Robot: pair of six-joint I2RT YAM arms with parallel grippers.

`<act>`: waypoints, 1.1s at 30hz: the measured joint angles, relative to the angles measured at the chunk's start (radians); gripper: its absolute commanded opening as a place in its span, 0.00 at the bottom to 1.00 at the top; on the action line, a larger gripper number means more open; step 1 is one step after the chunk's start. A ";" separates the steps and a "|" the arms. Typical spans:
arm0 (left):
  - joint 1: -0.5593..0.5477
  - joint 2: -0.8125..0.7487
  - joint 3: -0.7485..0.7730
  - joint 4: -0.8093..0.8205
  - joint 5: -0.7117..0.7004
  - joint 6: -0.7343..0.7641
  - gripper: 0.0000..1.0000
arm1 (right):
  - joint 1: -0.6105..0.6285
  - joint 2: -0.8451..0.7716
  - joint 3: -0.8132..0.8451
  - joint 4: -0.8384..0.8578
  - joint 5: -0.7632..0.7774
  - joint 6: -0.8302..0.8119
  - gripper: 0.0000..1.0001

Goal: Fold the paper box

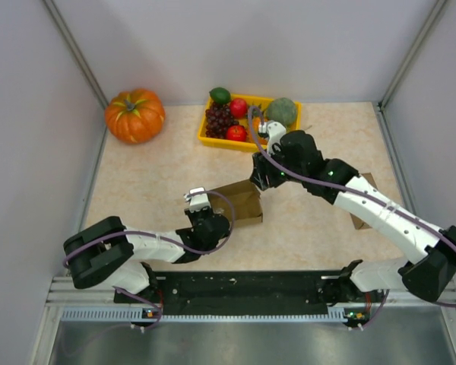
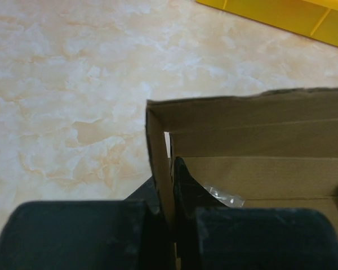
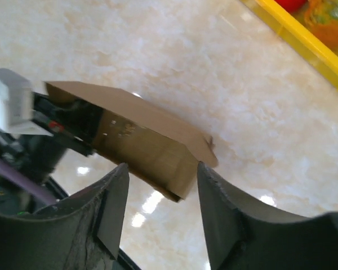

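Near the middle of the beige marbled table (image 1: 137, 182), with bare surface open toward the left and near edges, sits the brown cardboard box (image 1: 243, 204). The left gripper (image 2: 172, 211) pinches its upright side wall. The right gripper (image 3: 160, 171) stands wide, above the box's right end, not yet touching it.

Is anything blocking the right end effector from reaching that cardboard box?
Nothing visible does. The right end effector is open, still above the right end of the paper box. The left end effector clamps the box's other end, out of its way.
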 measured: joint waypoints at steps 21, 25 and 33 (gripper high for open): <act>-0.011 0.028 0.019 -0.022 -0.042 0.002 0.01 | -0.002 -0.050 -0.566 0.555 0.101 -0.128 0.44; -0.016 0.028 0.024 -0.029 -0.042 0.008 0.01 | 0.010 -0.027 -0.599 0.687 0.136 -0.130 0.40; -0.020 0.032 0.030 -0.037 -0.061 0.012 0.05 | 0.037 0.058 -0.601 0.816 0.169 -0.131 0.09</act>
